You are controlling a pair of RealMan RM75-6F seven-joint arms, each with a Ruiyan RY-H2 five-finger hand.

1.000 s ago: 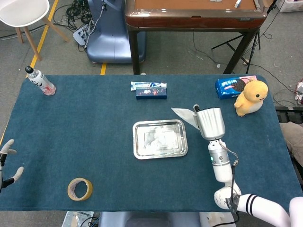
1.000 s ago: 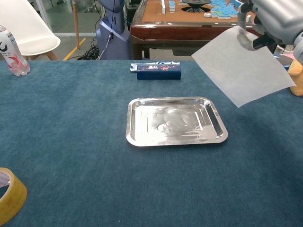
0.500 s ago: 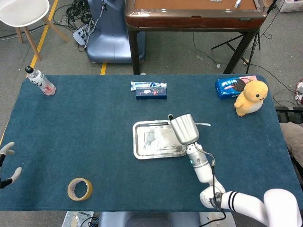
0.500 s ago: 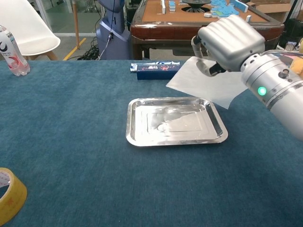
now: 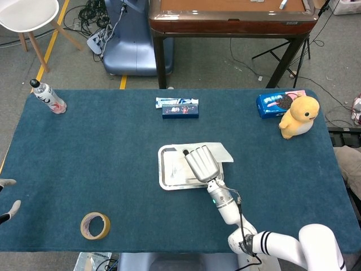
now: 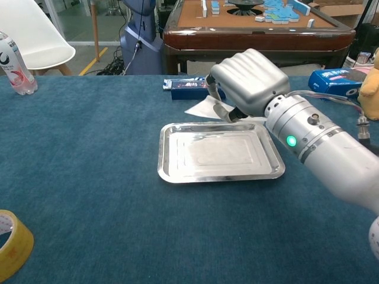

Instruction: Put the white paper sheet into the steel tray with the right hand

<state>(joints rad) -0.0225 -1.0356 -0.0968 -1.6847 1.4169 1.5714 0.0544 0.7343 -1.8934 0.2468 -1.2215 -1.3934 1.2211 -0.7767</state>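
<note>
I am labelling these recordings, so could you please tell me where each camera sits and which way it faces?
Head view: sits high, looks steeply down on the whole table; shows the right hand and its arm over the steel tray, and fingertips of the left hand at the left edge.
Chest view: sits low at the table's near edge, looks across it towards the far room; shows only the right hand and forearm.
Shared: the right hand gripping the white paper sheet, the tray, the tape roll.

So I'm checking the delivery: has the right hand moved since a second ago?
Yes. In the head view the right hand, holding the white paper sheet, has moved left from beside the steel tray to over it.
</note>
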